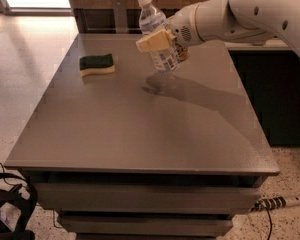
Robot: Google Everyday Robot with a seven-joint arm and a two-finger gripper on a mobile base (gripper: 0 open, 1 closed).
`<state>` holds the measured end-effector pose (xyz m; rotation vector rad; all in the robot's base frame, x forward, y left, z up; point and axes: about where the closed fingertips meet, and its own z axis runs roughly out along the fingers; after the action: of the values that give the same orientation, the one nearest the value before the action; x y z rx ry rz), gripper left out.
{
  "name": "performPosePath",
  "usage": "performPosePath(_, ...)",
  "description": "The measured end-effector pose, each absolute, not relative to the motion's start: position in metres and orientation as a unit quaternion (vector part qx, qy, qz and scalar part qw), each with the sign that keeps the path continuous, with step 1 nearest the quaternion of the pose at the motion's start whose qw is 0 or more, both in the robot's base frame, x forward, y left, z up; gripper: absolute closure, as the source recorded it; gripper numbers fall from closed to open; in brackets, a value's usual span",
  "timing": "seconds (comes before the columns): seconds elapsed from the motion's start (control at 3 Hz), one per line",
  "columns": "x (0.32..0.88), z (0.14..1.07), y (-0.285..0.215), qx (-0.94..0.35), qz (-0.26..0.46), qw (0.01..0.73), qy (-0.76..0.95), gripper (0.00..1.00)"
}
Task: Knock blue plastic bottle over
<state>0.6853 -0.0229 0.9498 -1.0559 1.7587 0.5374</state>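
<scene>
The blue plastic bottle is clear with a white cap and a white printed label. It hangs tilted in the air above the far middle of the grey table, cap leaning left, its shadow on the tabletop below. My gripper comes in from the right on a white arm and is shut on the bottle's middle. One tan finger lies across the front of the bottle; the other is hidden behind it. The drink can is hidden behind the gripper.
A green and yellow sponge lies on the table's far left. A wooden panel stands behind the table. A dark counter is to the right. A power strip and a black bag are on the floor.
</scene>
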Motion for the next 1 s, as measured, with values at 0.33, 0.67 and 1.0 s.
performPosePath(0.33, 0.668, 0.932, -0.039, -0.445, 0.196, 0.439, 0.755, 1.00)
performPosePath(0.67, 0.655, 0.910, -0.046, -0.449, 0.175, 0.398, 0.781, 1.00)
performPosePath(1.0, 0.649, 0.883, -0.039, -0.472, 0.156, 0.348, 0.795, 1.00)
